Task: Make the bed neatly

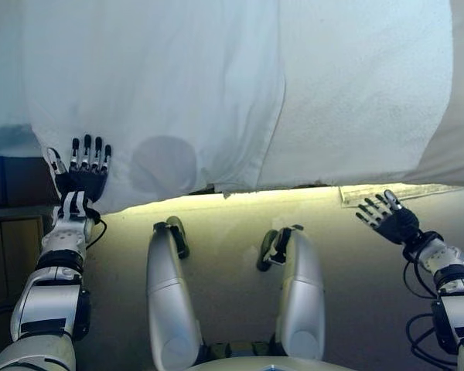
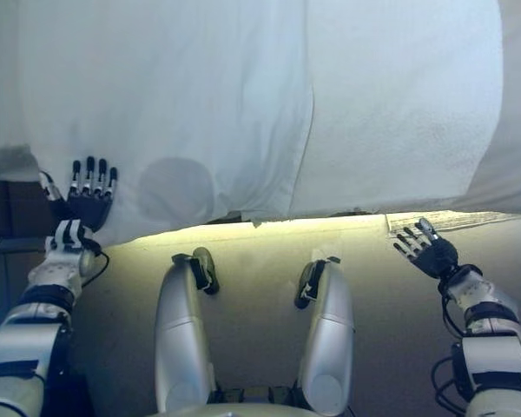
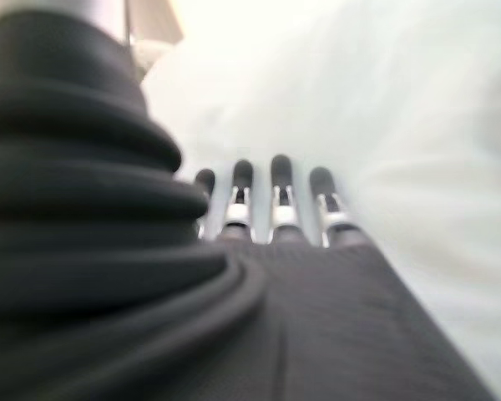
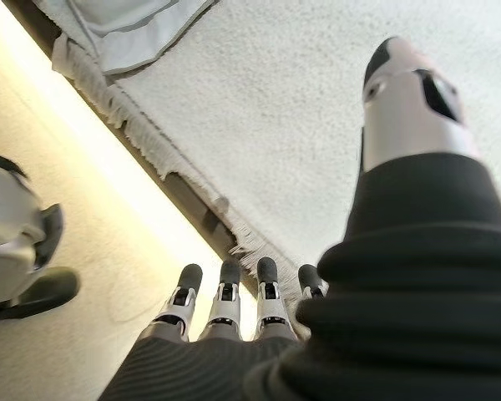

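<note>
A smooth white sheet [image 1: 162,85] hangs over the bed's near edge on the left. Beside it a textured white blanket [image 1: 356,93] with a fringed hem [image 4: 150,150] covers the right part of the bed. My left hand [image 1: 83,166] is open, fingers straight, lying flat against the sheet's lower left corner; the left wrist view shows its fingers [image 3: 259,205] on the white cloth. My right hand [image 1: 387,216] is open and empty, below the blanket's hem at the right, apart from the cloth.
The dark bed base [image 4: 184,196] shows under the fringe. Beige floor [image 1: 232,232] lies before the bed. A dark blue panel and a wooden piece [image 1: 8,232] stand at the far left.
</note>
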Controlling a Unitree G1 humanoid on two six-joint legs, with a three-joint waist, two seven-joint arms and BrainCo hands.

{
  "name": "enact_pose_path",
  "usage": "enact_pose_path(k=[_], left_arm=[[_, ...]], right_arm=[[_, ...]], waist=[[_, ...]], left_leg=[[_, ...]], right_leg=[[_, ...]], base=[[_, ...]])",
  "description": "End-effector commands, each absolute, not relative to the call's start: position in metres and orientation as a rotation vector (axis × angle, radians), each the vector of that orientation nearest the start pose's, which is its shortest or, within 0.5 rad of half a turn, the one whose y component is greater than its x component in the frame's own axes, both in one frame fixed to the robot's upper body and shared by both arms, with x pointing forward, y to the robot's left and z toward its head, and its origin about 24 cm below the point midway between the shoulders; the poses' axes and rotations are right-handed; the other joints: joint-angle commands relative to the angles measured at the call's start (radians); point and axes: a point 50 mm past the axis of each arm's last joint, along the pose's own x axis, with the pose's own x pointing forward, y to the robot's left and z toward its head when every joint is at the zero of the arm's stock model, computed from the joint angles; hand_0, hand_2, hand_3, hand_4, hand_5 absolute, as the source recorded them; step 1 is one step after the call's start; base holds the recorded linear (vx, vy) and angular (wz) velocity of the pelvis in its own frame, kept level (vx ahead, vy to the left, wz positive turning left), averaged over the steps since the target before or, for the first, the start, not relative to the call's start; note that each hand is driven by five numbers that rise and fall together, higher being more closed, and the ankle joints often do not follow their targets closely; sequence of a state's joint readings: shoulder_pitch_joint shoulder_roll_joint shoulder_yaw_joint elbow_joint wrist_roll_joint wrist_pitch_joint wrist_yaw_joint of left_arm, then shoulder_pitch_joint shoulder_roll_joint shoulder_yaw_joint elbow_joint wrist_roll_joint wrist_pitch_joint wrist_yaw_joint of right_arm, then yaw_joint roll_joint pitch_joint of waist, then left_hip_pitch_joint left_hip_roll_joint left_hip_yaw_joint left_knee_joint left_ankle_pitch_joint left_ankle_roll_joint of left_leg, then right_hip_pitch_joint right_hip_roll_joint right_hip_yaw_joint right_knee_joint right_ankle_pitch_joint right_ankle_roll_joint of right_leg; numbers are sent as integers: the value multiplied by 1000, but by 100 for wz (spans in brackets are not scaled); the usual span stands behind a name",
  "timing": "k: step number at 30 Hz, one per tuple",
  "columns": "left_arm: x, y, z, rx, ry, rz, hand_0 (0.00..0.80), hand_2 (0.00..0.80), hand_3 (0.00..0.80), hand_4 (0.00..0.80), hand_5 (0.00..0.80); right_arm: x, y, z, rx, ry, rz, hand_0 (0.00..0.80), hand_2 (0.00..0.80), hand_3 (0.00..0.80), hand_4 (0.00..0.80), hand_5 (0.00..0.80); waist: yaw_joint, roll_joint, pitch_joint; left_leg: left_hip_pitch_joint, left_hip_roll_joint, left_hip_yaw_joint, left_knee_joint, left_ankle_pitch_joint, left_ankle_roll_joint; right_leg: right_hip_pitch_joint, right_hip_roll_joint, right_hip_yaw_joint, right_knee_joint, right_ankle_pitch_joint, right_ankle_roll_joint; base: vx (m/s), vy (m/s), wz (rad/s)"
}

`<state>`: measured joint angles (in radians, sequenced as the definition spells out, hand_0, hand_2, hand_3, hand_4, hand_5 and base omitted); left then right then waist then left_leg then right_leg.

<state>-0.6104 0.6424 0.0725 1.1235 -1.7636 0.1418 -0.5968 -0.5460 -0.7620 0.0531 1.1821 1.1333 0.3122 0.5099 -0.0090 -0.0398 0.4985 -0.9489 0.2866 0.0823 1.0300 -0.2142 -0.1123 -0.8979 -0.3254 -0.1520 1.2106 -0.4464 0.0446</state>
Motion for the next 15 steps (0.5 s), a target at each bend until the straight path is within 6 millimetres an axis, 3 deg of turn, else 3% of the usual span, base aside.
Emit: enact_pose_path(k=[1, 10, 15], left_arm=[[301, 364, 67, -1276, -319, 171, 0, 0, 0, 0, 0], [267, 402, 61, -1261, -336, 340, 0, 0, 0, 0, 0], [255, 412, 60, -1245, -348, 358, 0, 0, 0, 0, 0]], right_arm=[[267, -383, 40, 662, 363, -183, 0, 0, 0, 0, 0], [259, -399, 52, 655, 326, -207, 0, 0, 0, 0, 0], [251, -409, 54, 655, 309, -235, 0, 0, 0, 0, 0]], waist=[[1, 20, -30], [10, 31, -35], [13, 41, -34]], left_leg=[[52, -3, 14, 33, -156, -5], [28, 5, 7, 49, -160, -7], [18, 7, 3, 56, -161, -6]], right_leg=[[-12, -29, -6, -81, 79, 34], [-31, -35, -9, -72, 70, 29], [-39, -36, -5, -68, 65, 27]], base=[[-35, -17, 4], [-28, -9, 2], [-39, 0, 0]])
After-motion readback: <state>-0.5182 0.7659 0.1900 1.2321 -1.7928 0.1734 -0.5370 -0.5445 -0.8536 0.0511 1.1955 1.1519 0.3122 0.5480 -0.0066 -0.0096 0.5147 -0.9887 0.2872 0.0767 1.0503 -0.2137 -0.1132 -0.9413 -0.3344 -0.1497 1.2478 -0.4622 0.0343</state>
